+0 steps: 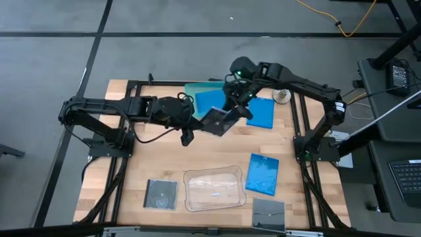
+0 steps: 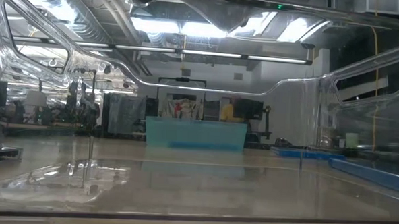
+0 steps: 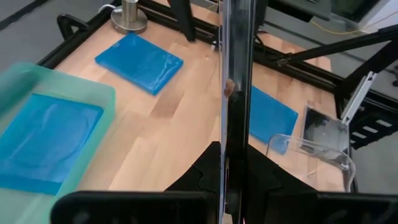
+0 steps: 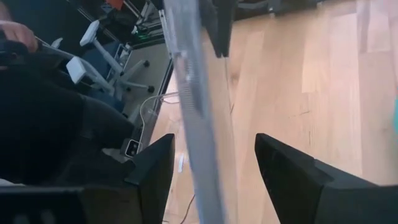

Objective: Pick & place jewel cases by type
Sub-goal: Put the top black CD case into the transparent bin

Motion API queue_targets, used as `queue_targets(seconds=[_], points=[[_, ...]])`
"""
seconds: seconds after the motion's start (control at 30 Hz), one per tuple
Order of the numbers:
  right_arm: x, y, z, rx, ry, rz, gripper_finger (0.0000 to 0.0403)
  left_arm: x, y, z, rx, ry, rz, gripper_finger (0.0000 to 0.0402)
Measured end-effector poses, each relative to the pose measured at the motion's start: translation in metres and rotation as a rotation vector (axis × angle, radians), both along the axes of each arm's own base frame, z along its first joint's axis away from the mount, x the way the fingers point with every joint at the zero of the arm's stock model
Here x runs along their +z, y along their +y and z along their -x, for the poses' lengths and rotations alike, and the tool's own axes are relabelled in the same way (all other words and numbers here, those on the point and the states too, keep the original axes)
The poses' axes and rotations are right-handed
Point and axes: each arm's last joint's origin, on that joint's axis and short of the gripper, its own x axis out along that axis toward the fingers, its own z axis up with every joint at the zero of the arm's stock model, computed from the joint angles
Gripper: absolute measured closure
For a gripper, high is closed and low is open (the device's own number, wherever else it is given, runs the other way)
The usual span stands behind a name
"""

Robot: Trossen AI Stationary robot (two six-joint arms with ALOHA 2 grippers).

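My left gripper (image 1: 199,122) is shut on a dark grey jewel case (image 1: 221,120) held above the middle of the table's far half. In the left wrist view the case (image 3: 235,74) shows edge-on. My right gripper (image 1: 235,105) is open at the case's far side. In the right wrist view its fingers (image 4: 155,168) stand on either side of the case's edge (image 4: 189,93), apart from it. One blue case (image 1: 209,102) lies in the teal tray (image 1: 192,90). Two blue cases (image 1: 260,112) (image 1: 263,174) and two dark cases (image 1: 161,194) (image 1: 268,214) lie flat on the table. My left gripper pinches the dark case between its two fingers at the edge nearest the table's left (image 3: 232,163). The fingers come slanting down from the table's left. The case is lifted clear of the table, its broad face up and a corner pointing toward the near edge.
A clear rounded tray (image 1: 212,189) stands near the front edge between the dark disc case and the near blue case. A small round metal piece (image 1: 283,97) sits at the far right. Black frame rails (image 1: 299,131) run along the table's sides. Bare wood lies at the centre.
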Motion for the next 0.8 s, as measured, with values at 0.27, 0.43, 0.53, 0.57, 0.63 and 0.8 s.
queue_targets(seconds=[0.27, 0.43, 0.53, 0.57, 0.63, 0.8], points=[[-0.0059, -0.0020, -0.0047, -0.012, 0.019, 0.010, 0.0204, 0.0012, 0.0000, -0.0008, -0.003, -0.014, -0.006, 0.0379], [-0.0057, -0.0020, -0.0044, -0.017, 0.021, 0.014, 0.0258, 0.0012, 0.0003, -0.0007, 0.005, -0.014, -0.011, 0.0361], [-0.0058, -0.0020, -0.0044, -0.016, 0.021, 0.015, 0.0300, 0.0012, 0.0003, -0.0007, 0.006, -0.014, -0.012, 0.0356], [-0.0058, -0.0020, -0.0044, -0.016, 0.021, 0.015, 0.0314, 0.0012, 0.0003, -0.0007, 0.007, -0.014, -0.011, 0.0355], [-0.0057, -0.0020, -0.0044, -0.014, 0.019, 0.017, 0.0343, 0.0011, 0.0003, -0.0007, 0.008, -0.013, -0.009, 0.0355], [-0.0056, -0.0020, -0.0043, -0.003, 0.007, 0.031, 0.0363, 0.0011, 0.0003, -0.0006, 0.013, -0.013, -0.003, 0.0358]])
